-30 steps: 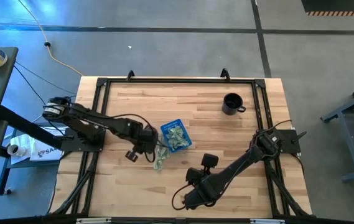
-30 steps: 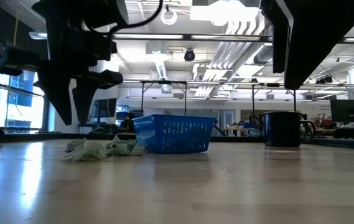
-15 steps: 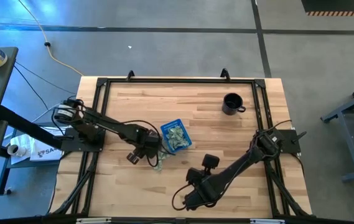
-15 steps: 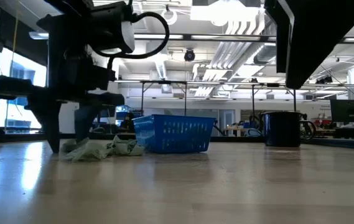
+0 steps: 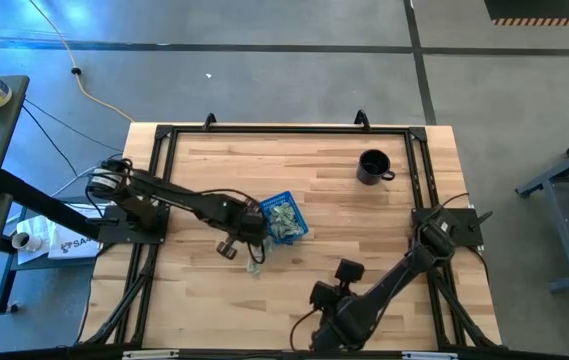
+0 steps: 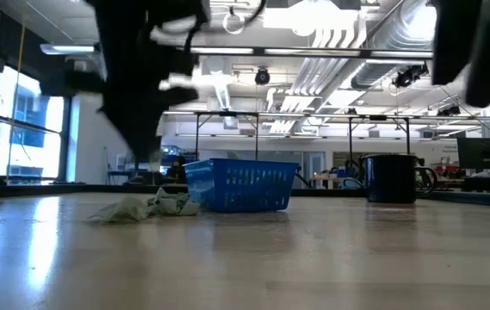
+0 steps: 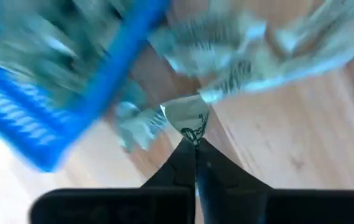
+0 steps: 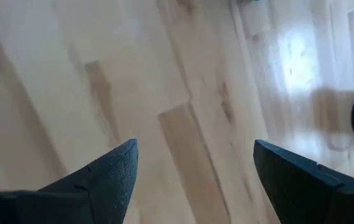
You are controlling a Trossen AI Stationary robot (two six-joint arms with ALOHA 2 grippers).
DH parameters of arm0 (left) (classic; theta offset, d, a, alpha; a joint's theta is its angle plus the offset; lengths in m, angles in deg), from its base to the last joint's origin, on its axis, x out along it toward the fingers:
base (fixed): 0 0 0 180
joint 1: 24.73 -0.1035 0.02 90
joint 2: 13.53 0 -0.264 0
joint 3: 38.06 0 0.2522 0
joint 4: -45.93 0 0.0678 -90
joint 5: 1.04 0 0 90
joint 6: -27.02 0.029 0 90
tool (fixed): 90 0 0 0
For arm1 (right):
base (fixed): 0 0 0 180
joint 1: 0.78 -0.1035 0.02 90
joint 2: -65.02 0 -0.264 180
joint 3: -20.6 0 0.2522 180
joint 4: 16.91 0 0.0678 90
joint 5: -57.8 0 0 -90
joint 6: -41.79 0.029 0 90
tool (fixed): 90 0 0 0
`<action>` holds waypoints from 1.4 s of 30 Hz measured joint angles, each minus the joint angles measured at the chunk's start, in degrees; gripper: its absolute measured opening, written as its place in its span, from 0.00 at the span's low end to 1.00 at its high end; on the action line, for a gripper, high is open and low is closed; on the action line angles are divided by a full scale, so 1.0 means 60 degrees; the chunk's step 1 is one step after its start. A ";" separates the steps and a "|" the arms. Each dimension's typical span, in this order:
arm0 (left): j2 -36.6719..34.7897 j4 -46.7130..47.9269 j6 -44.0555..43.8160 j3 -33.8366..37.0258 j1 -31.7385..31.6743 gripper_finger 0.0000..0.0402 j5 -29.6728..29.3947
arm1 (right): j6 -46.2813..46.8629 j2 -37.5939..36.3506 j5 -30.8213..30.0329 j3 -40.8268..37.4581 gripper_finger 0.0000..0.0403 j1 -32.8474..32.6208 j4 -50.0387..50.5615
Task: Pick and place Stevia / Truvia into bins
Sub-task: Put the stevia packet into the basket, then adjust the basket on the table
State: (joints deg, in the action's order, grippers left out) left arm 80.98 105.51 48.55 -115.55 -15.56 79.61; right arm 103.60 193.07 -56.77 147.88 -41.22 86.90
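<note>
Blue tray [image 5: 284,217] is sitting mid-table from above, packets [image 5: 257,254] lying beside it under the left gripper [image 5: 251,238]. Level view: the pile [image 6: 145,207] is touching the tray. Left wrist: jaws are pinching one packet [image 7: 189,117]. Right wrist: the right gripper [image 8: 195,163] is hanging wide over bare wood.

Even overhead light is thrown across the table [image 5: 294,170] — ceiling strips glare in the low view, arms are silhouetted, and the left wrist view is smeared by motion blur.
</note>
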 joint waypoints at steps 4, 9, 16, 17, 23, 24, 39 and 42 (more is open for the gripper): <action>-0.0039 -0.0893 -0.0083 -0.1245 -0.0409 0.06 -0.0123 | 0.0346 -0.0001 0.0109 0.0000 0.76 -0.0179 -0.0001; 0.0361 -0.2456 0.0262 -0.1452 -0.1361 0.16 0.0247 | 0.0661 -0.0004 0.0162 0.0000 0.76 -0.0319 -0.0003; 0.0777 -0.1898 -0.1323 -0.1450 -0.1981 0.42 0.0688 | 0.0720 -0.0004 0.0192 0.0000 0.76 -0.0438 -0.0005; 0.0720 -0.1675 -0.1554 -0.1450 -0.1962 0.46 0.0706 | 0.0726 -0.0004 0.0160 0.0000 0.76 -0.0452 -0.0005; -0.0037 0.0272 -0.2950 -0.1892 -0.1616 0.57 0.1599 | 0.0399 -0.0004 -0.0065 0.0000 0.76 -0.0436 -0.0005; -0.0166 0.0338 -0.3247 -0.1804 -0.1526 0.58 0.1764 | 0.0349 -0.0004 -0.0107 0.0000 0.76 -0.0391 -0.0005; -0.3743 -0.1925 -0.7946 0.2628 0.0099 0.44 0.1333 | -0.1496 -0.1557 -0.2133 -0.0007 0.76 0.1287 -0.0369; -0.4382 -0.2088 -0.8451 0.2915 0.0402 0.44 0.0780 | -0.2538 -0.2108 -0.2298 -0.0250 0.76 0.2020 -0.1541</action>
State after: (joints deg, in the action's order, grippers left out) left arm 54.68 92.98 -2.16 -98.06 -13.15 84.29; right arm 88.37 180.42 -70.56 146.38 -29.09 77.66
